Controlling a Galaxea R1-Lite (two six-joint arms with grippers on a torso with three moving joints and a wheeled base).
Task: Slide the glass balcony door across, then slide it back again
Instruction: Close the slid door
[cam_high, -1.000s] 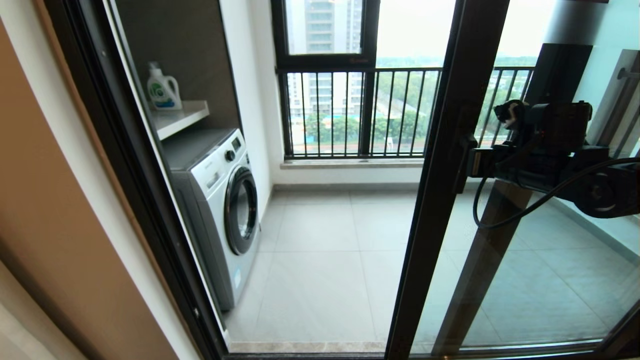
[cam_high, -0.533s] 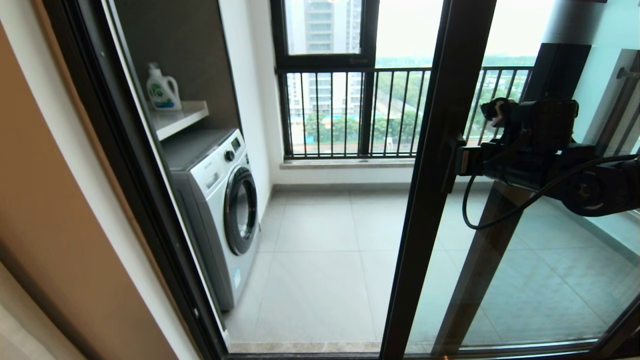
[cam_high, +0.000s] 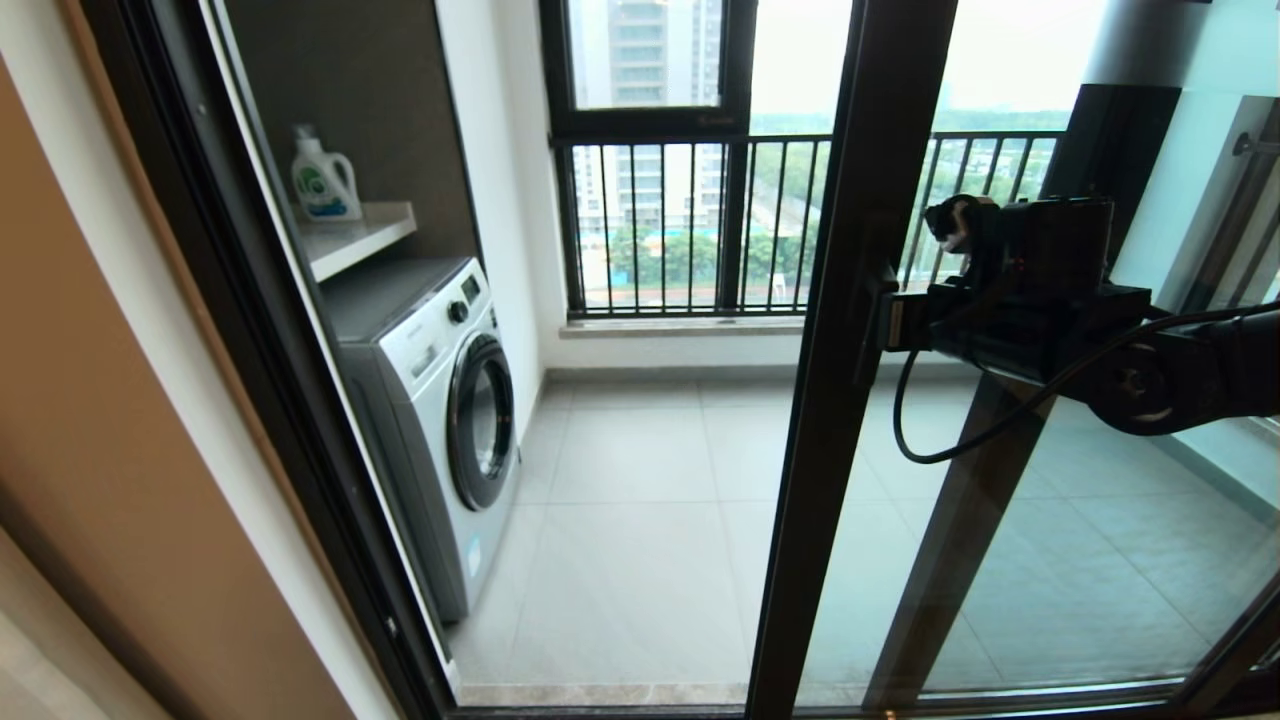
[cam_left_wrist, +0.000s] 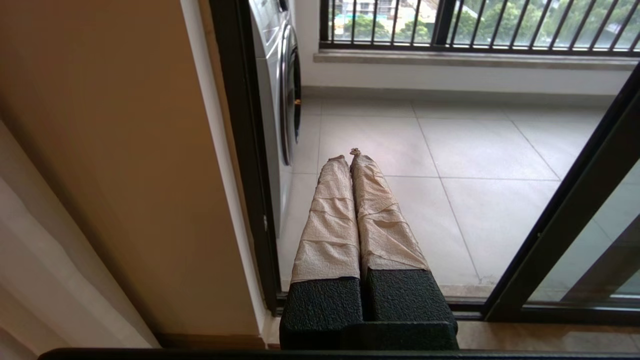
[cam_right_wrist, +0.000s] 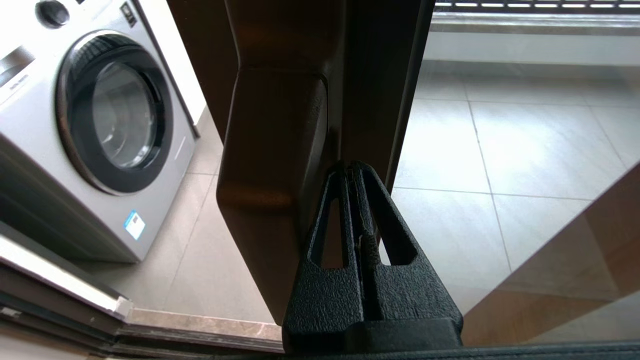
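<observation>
The glass balcony door (cam_high: 850, 350) stands partly across the opening, its dark brown leading stile just right of centre in the head view. Its dark bar handle (cam_right_wrist: 270, 175) sits on that stile at mid height. My right gripper (cam_right_wrist: 352, 167) is shut, with nothing between its fingers. The tips press against the right side of the bar handle. In the head view the right gripper (cam_high: 890, 325) reaches in from the right against the handle (cam_high: 868, 320). My left gripper (cam_left_wrist: 349, 156), with tape-wrapped fingers, is shut and held low by the left door jamb.
A white washing machine (cam_high: 440, 400) stands inside the balcony on the left, with a detergent bottle (cam_high: 325, 180) on the shelf above it. The fixed dark jamb (cam_high: 280, 350) borders the opening's left side. The outer window with black railing bars (cam_high: 700, 230) lies beyond. A second dark stile (cam_high: 960, 530) shows behind the glass.
The door's leading stile and my right gripper on its handle have slid steadily to the left, narrowing the opening. Nothing else has moved in the head view.
</observation>
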